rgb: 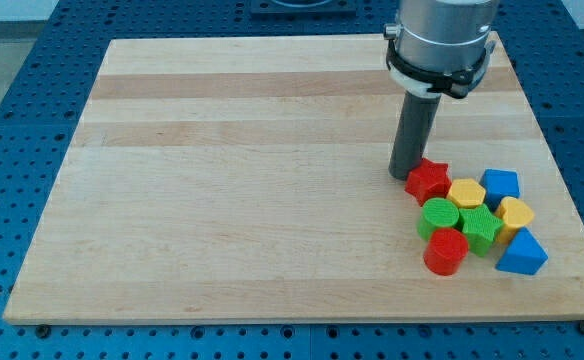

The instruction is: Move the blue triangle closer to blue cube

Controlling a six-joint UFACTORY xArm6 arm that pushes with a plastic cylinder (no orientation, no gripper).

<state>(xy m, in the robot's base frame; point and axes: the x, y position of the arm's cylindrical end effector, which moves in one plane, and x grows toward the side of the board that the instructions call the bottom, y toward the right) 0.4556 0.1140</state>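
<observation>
Our tip (405, 176) stands on the wooden board (222, 180), toward the view's right side. It is a plain rod, with nothing to open or close, and it holds nothing. Just to the right of our tip, touching it or almost touching, lies the red star (428, 180). Further right from the star are the yellow hexagon (466, 193) and then the blue cube (500, 184). Below and right of our tip we see the green cylinder (438, 215), the green star (481, 228), the yellow heart (516, 213) and the red cylinder (445, 250). The blue triangle (521, 254) is the farthest from our tip, low on the right, with the heart between it and the cube.
</observation>
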